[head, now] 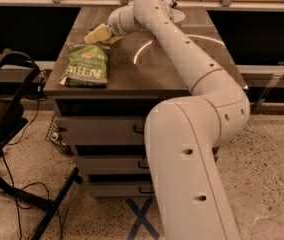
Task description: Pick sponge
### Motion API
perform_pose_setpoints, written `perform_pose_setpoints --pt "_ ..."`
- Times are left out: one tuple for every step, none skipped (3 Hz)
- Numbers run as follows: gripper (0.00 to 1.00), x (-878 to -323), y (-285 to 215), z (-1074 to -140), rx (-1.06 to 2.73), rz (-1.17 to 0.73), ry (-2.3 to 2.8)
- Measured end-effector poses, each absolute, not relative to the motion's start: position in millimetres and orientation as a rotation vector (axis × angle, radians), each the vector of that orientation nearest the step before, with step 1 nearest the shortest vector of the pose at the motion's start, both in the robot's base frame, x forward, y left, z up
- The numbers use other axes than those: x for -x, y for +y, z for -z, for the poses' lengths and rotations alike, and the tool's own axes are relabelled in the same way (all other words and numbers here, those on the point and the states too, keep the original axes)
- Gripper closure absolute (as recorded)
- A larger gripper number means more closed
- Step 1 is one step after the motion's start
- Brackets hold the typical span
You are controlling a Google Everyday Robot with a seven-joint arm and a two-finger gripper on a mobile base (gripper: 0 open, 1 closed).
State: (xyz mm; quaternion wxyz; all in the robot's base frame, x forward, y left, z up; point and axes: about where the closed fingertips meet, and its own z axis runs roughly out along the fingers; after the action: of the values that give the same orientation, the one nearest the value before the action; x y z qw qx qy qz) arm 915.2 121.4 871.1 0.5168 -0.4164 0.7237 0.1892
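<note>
One risk was the pale two-finger gripper [97,34] (closed or not, unclear), low over the hidden small kitchen sponge at the brown tabletop's [157,70] far-left corner, snagging the flat green snack bag [85,66] nearby.

Claw [98,34] just beyond snack bag [84,67]

The gripper [99,34] sits over the far left of the cabinet top [127,79], and the green snack bag [84,66] lies just on its near side, so coming in from there is pretty tight. The robot's own arm [182,54] slants across the top from near right to far left. There's open wood between bag and arm, plus the far right corner.
</note>
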Motion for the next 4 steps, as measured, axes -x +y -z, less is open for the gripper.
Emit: perform_pose_setpoints --pt "0.12 -920.9 122.8 -843.3 0.978 -0.519 1.798" --pt "0.3 -925.8 116.5 -824.2 0.94 -0.545 1.849" --pt "0.53 -926.1 117.2 -824.6 0.938 -0.548 1.852" --pt "0.85 -925.9 117.3 -830.3 0.938 -0.548 1.852"
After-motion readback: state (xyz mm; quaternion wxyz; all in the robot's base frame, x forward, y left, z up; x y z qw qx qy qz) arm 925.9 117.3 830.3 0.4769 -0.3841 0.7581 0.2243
